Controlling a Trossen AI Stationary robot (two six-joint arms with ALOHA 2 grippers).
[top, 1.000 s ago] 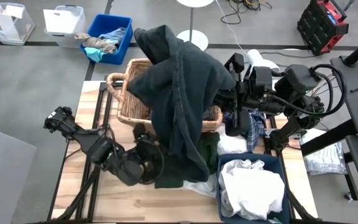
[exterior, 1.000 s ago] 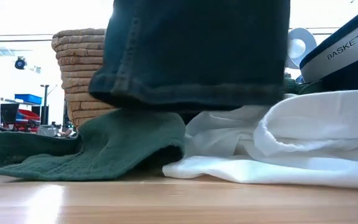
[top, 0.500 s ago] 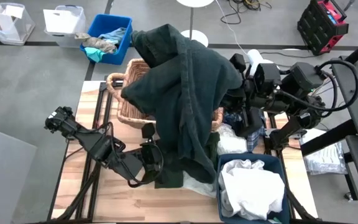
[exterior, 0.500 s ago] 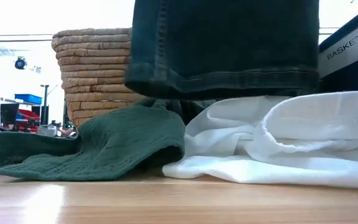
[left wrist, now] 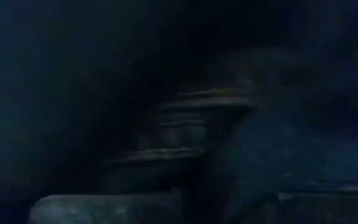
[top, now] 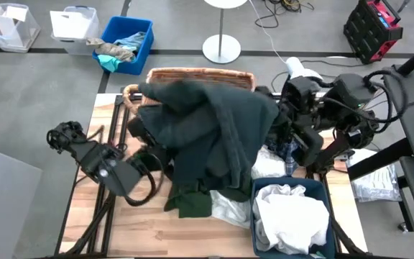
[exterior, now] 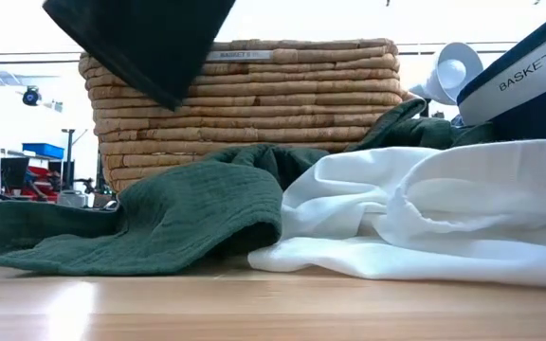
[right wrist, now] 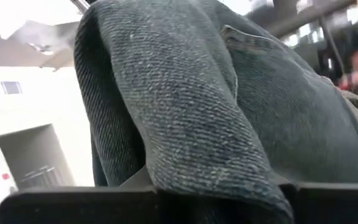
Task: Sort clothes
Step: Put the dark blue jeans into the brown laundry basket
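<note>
While my right gripper pinches the dark grey garment, it drapes over the wicker basket at the tabletop's far edge.
My left gripper sits pressed together at the garment's left side (whether on cloth, I cannot tell); green garment and white garment lie mid-table; more white clothes fill the blue bin at the near right corner.

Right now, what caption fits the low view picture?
Green cloth and white cloth lie before a wicker basket.
</note>
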